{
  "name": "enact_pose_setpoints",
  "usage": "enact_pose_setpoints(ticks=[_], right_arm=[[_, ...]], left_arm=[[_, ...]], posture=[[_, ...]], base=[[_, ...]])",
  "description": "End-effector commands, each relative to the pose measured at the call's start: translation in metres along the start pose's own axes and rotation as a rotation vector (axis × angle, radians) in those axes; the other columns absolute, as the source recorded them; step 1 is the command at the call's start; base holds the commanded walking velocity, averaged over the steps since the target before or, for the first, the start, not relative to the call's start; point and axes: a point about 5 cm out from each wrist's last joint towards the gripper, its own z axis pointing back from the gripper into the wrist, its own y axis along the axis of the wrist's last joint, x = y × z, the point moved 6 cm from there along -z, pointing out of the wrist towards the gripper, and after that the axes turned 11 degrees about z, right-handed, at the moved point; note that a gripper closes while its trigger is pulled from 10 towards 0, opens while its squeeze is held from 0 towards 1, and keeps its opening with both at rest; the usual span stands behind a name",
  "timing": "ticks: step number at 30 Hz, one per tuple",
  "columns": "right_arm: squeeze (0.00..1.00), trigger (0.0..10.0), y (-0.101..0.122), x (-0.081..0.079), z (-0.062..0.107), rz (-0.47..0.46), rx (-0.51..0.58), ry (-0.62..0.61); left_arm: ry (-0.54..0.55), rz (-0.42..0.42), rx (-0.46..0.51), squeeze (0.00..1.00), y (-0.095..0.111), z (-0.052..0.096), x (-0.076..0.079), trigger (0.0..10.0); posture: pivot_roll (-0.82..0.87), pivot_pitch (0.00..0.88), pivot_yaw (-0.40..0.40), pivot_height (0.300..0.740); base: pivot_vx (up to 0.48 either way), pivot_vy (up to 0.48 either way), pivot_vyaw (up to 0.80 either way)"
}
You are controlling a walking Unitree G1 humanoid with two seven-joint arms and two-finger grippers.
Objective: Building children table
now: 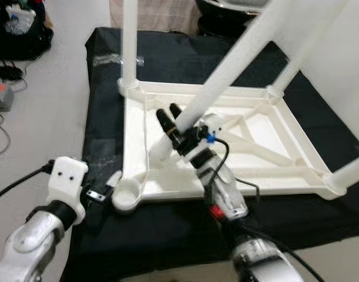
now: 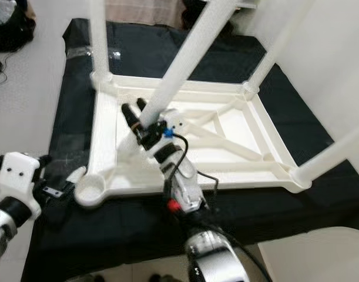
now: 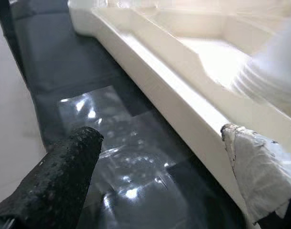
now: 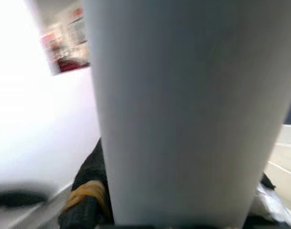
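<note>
Under our right pincer [image 1: 168, 115] spreads a black cloth [image 1: 103, 70] on a raised worktop [image 1: 50, 106], and on the cloth lies the white children's table [image 1: 273, 176], turned upside down so its ribbed underside faces up. Three legs already stand in its corners: one beyond and to the left of that pincer [image 1: 130, 41], one beyond and to its right [image 1: 308, 47], one nearer and far to its right [image 1: 349, 170].

Our right pincer is pinching a fourth white leg [image 1: 238, 53] near its lower end, the black fingers closed on either side of it; the leg slants up and away to the right, its foot over the table's inner frame. In the right wrist view that leg [image 4: 183, 114] rises as a broad white column directly between the fingers.

Nearer than this pincer and to its left, the table's last corner socket [image 1: 125, 194] sits open, a round white cup.

Our left pincer [image 3: 159, 176] hangs just beside the table's outer wall [image 3: 183, 109], left of that socket, its fingers [image 3: 64, 176] spread, above clear tape stuck flat on the cloth.
</note>
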Motion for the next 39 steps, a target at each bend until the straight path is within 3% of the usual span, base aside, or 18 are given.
enact_pose_setpoints(ticks=[1,2,3,4,5,6,9,11,13,15,17,18,20,24,29,32,36,39], right_arm=[[0.00,0.0,-0.029,-0.022,0.036,-0.079,-0.170,0.133],[0.00,0.0,-0.027,-0.028,0.068,-0.066,-0.238,0.214],[0.00,0.0,-0.027,-0.028,0.068,-0.066,-0.238,0.214],[0.00,0.0,-0.024,-0.031,0.095,-0.057,-0.297,0.264],[0.00,0.0,-0.024,-0.031,0.095,-0.057,-0.297,0.264],[0.00,0.0,-0.021,-0.027,0.115,-0.043,-0.351,0.278],[0.00,0.0,-0.019,-0.021,0.135,-0.013,-0.403,0.279],[0.00,0.0,-0.014,-0.014,0.169,0.026,-0.504,0.294],[0.00,0.0,-0.011,-0.013,0.179,0.045,-0.538,0.298],[0.00,0.0,-0.007,-0.007,0.179,0.062,-0.538,0.261],[0.00,0.0,0.002,0.003,0.165,0.119,-0.480,0.193],[0.00,0.0,0.002,0.003,0.165,0.119,-0.480,0.193],[0.00,0.0,0.011,0.007,0.145,0.121,-0.419,0.154],[0.00,0.0,0.013,0.007,0.138,0.120,-0.401,0.147],[0.00,0.0,0.013,0.003,0.123,0.120,-0.362,0.183],[0.00,0.0,0.011,-0.009,0.116,0.100,-0.343,0.234],[0.00,0.0,0.011,-0.011,0.115,0.098,-0.342,0.240],[0.00,0.0,0.009,-0.017,0.116,0.087,-0.338,0.238]], left_arm=[[-0.007,0.000,-0.023,0.00,-0.008,-0.002,0.002,10.0],[-0.011,0.003,-0.020,0.00,-0.009,-0.006,0.003,10.0],[-0.011,0.003,-0.020,0.00,-0.009,-0.006,0.003,10.0],[-0.016,0.008,-0.017,0.00,-0.009,-0.011,0.004,10.0],[-0.016,0.008,-0.017,0.00,-0.009,-0.011,0.004,10.0],[-0.022,0.010,-0.016,0.00,-0.010,-0.016,0.005,10.0],[-0.028,0.012,-0.013,0.00,-0.010,-0.021,0.006,10.0],[-0.038,0.014,0.000,0.00,-0.007,-0.030,0.007,10.0],[-0.039,0.012,0.008,0.00,-0.005,-0.033,0.006,10.0],[-0.040,0.011,0.019,0.00,-0.002,-0.036,0.005,10.0],[-0.047,0.011,0.036,0.00,0.002,-0.042,0.005,10.0],[-0.047,0.011,0.036,0.00,0.002,-0.042,0.005,10.0],[-0.077,0.009,0.063,0.00,0.007,-0.046,0.011,10.0],[-0.092,0.009,0.076,0.00,0.011,-0.046,0.014,10.0],[-0.244,-0.003,0.108,0.00,0.024,-0.049,0.033,10.0],[-0.327,-0.056,0.126,0.00,0.035,-0.068,0.037,10.0],[-0.334,-0.064,0.126,0.00,0.036,-0.073,0.035,10.0],[-0.350,-0.085,0.089,0.00,0.031,-0.096,0.026,10.0]], posture=[[0.07,0.159,-0.164,0.740],[0.05,0.143,-0.154,0.740],[0.05,0.143,-0.154,0.740],[0.04,0.130,-0.145,0.740],[0.04,0.130,-0.145,0.740],[0.02,0.114,-0.134,0.740],[0.01,0.103,-0.125,0.740],[0.00,0.087,-0.120,0.740],[0.00,0.076,-0.116,0.740],[0.00,0.066,-0.110,0.740],[-0.01,0.053,-0.106,0.740],[-0.01,0.053,-0.106,0.740],[0.01,0.028,-0.108,0.740],[0.01,0.028,-0.108,0.740],[0.04,0.000,-0.115,0.740],[0.04,0.000,-0.101,0.740],[0.04,0.000,-0.098,0.740],[0.03,0.000,-0.080,0.740]], base=[[0.000,0.000,0.00],[0.000,0.000,0.00],[0.000,0.000,0.00],[0.000,0.000,0.00],[0.000,0.000,0.00],[0.000,0.000,0.00],[0.000,0.000,0.00],[0.000,0.000,0.00],[0.000,0.000,0.00],[0.000,0.000,0.00],[0.000,0.000,0.00],[0.000,0.000,0.00],[0.000,0.000,0.00],[0.000,0.000,0.00],[0.000,0.000,0.00],[0.000,0.000,0.00],[0.000,0.000,0.00],[0.000,0.000,0.00]])
